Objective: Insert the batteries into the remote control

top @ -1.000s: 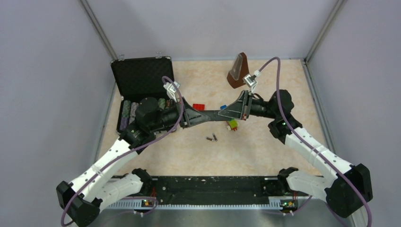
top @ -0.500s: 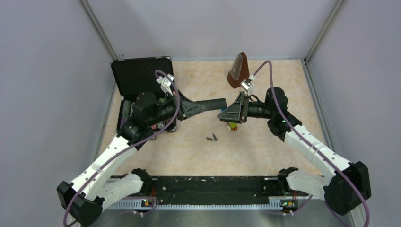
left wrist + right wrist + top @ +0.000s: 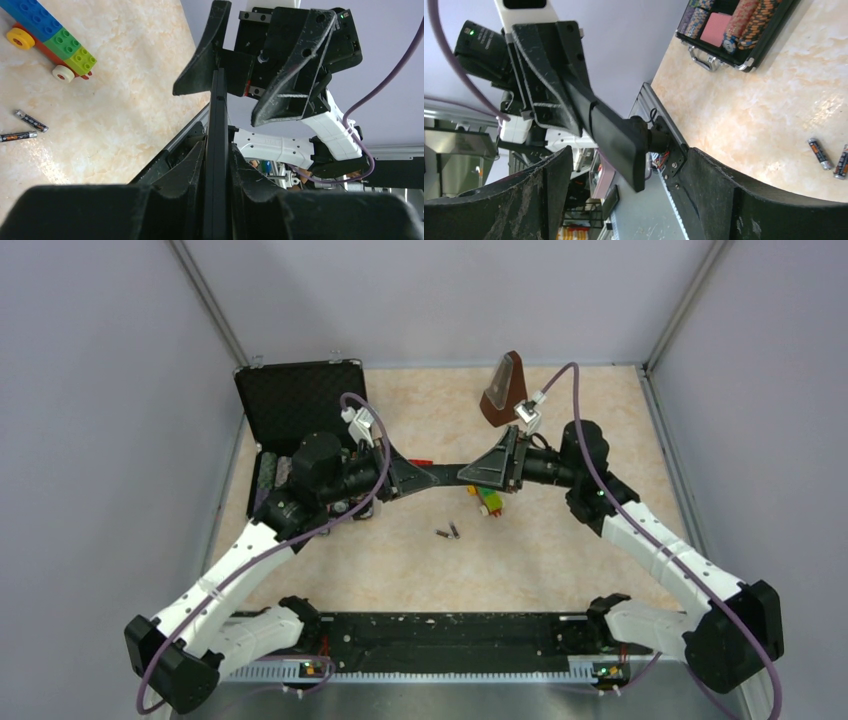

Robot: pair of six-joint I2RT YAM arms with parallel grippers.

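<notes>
My left gripper (image 3: 218,147) is shut on the remote control (image 3: 218,115), a slim black bar held edge-on above the table. In the top view the remote control (image 3: 445,471) reaches from the left gripper (image 3: 415,473) to the right gripper (image 3: 464,475). My right gripper (image 3: 629,167) is open, its fingers (image 3: 716,187) standing wide on either side of the remote control's (image 3: 616,137) free end with gaps showing. Two batteries (image 3: 449,532) lie side by side on the table below; the batteries (image 3: 826,156) also show at the right wrist view's right edge.
An open black case (image 3: 300,405) with poker chips stands at the back left. A colourful toy-brick train (image 3: 488,500) lies under the right gripper, a red brick (image 3: 421,462) behind the remote. A brown wedge-shaped object (image 3: 503,390) stands at the back.
The right gripper has opened off the remote. The left arm briefly swung the remote up, then brought it back with the remote's end between the open right fingers.
</notes>
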